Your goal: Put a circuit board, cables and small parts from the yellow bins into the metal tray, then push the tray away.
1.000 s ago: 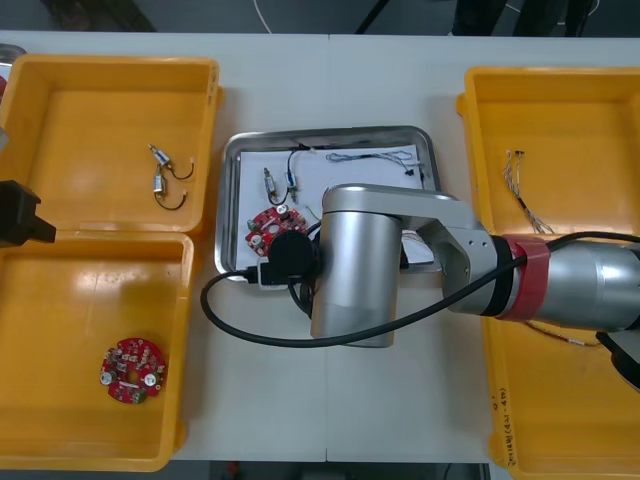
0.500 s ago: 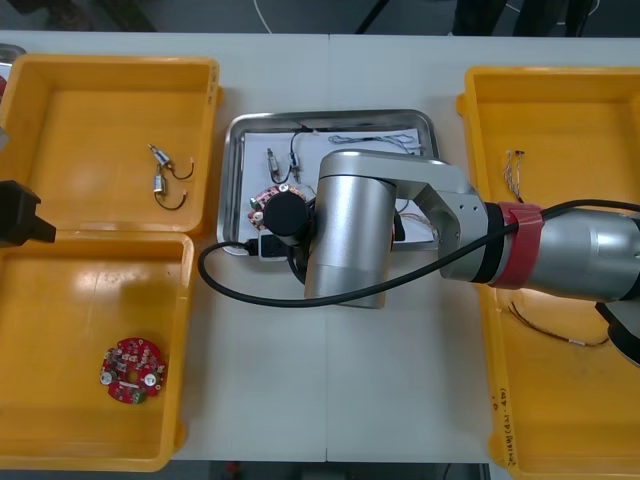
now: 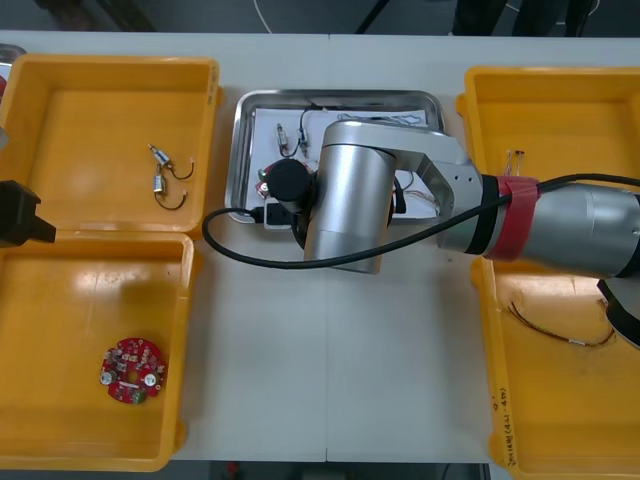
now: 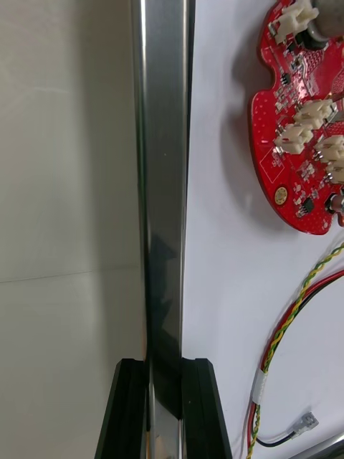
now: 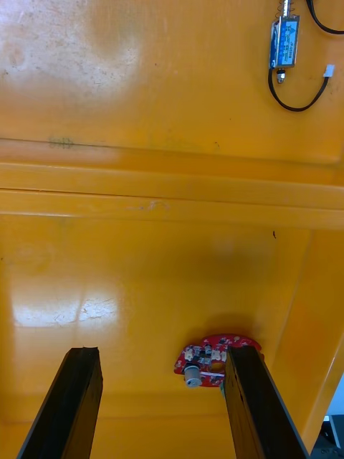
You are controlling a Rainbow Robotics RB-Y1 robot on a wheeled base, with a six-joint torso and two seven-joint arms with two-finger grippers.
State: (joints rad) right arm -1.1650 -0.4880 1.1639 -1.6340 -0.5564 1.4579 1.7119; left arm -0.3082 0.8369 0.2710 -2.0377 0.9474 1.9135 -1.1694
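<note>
Right wrist view: right hand (image 4: 165,369) pinches metal tray (image 4: 162,143) rim, left hand (image 5: 163,356) hangs open.

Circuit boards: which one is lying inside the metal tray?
The board beside the red and yellow cable; the other board lies in a left yellow bin.

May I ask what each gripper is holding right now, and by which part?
The right gripper clamps the metal tray by its rim. The left gripper, open over a yellow bin, holds nothing.
</note>
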